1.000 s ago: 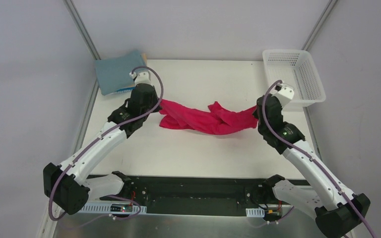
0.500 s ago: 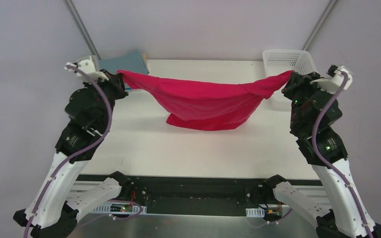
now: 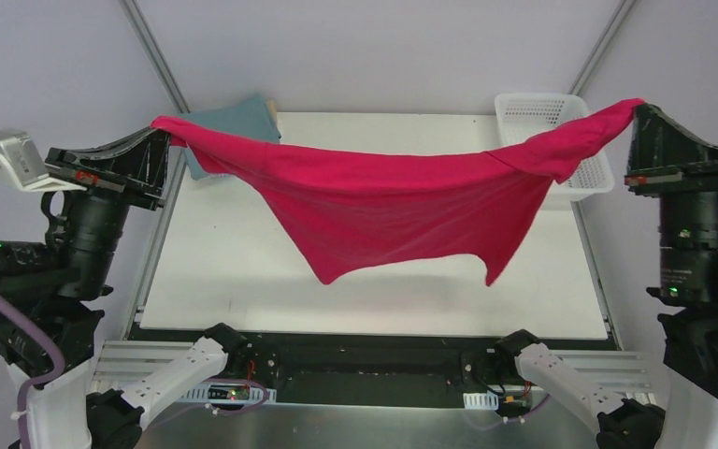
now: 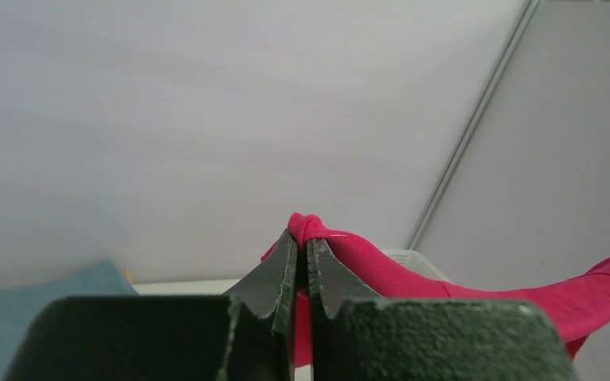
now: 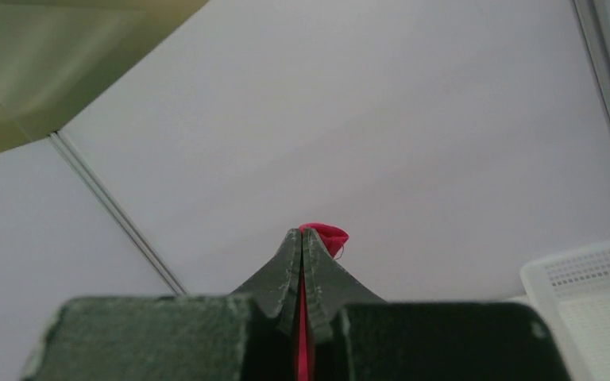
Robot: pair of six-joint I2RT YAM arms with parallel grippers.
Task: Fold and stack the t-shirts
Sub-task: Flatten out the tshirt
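Both arms have swung higher and wider apart than half a second ago, and the crimson-pink t-shirt (image 3: pixel 402 201), which then sagged low toward the counter (image 3: pixel 243 271), is now drawn out into a broad sheet hanging above it. Its upper edge runs nearly taut from one side of the counter to the other. Below that edge the cloth drops in a loose drape, with two corners pointing down over the counter's near half.

One end of that edge is bunched in the left pincer (image 3: pixel 163 131), raised above the counter's far left corner. The left wrist view shows the jaws clamped together on a small pink tuft, the rest of the cloth trailing off to the right. The other end is in the right pincer (image 3: pixel 638 108), raised above the counter's far right corner. Its jaws are likewise pressed tight on a thin line of pink, with a nub poking past the tips.

A folded teal-grey t-shirt (image 3: pixel 234 120) lies on the counter's far left corner, partly behind the hanging cloth. A white mesh basket (image 3: pixel 535 107) sits on the far right corner.
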